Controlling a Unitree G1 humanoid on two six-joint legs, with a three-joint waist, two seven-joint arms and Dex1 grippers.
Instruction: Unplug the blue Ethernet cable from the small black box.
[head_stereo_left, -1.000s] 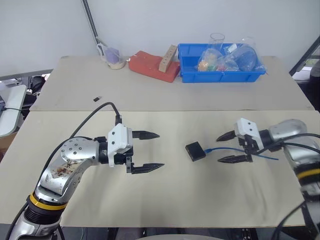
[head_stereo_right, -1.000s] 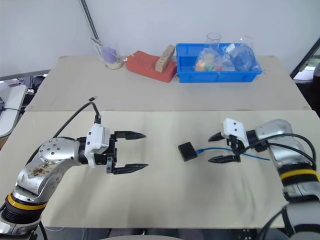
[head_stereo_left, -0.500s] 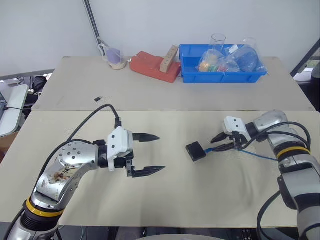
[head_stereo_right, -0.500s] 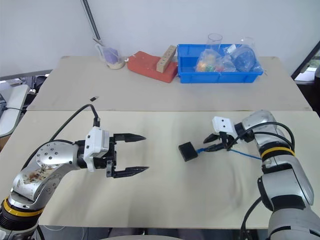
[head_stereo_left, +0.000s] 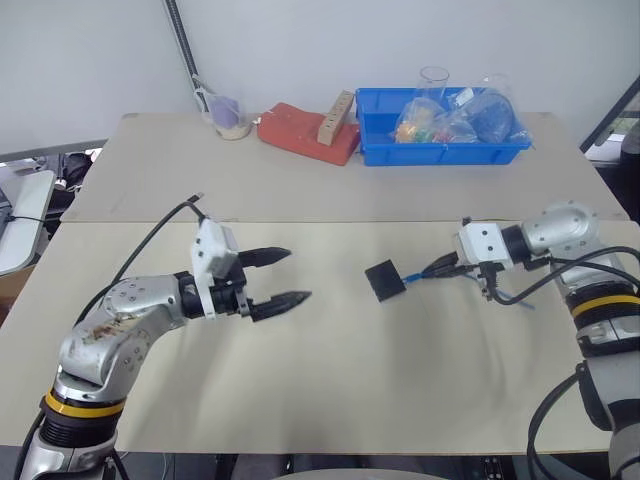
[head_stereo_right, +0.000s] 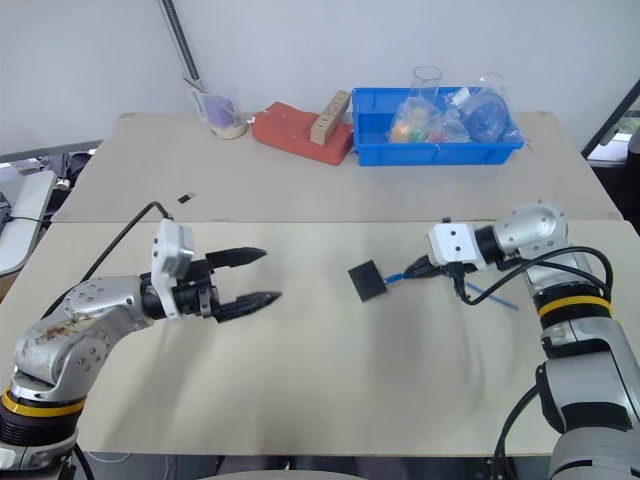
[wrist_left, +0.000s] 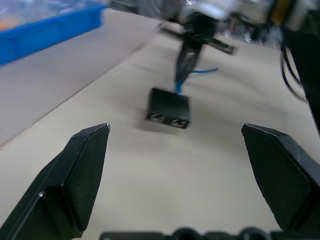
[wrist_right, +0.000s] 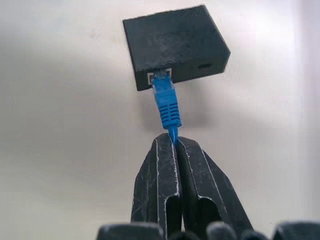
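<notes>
The small black box (head_stereo_left: 385, 280) sits tilted near the table's middle and seems lifted a little off the surface. The blue Ethernet cable (wrist_right: 166, 105) is plugged into the box's port (wrist_right: 159, 77). My right gripper (head_stereo_left: 437, 268) is shut on the cable just behind the plug, with its fingertips (wrist_right: 165, 150) pinched together on the cord. The rest of the cord (head_stereo_right: 490, 295) trails under my right wrist. My left gripper (head_stereo_left: 295, 275) stands open to the left of the box, pointing at it, with nothing between its fingers; the box (wrist_left: 169, 107) lies a hand's length ahead of it.
At the back of the far table stand a blue bin (head_stereo_left: 372, 150) with bagged items, a red block (head_stereo_left: 305, 132) with a wooden piece on it, and a cup (head_stereo_left: 228, 115). A tiny black chip (head_stereo_right: 185, 198) lies back left. A seam (head_stereo_left: 330, 221) joins the two tables.
My right gripper has shut on the blue cable and risen, turning its wrist; the box has tipped and shifted slightly. My left gripper has rolled and moved a little to the left and toward the back, still open.
</notes>
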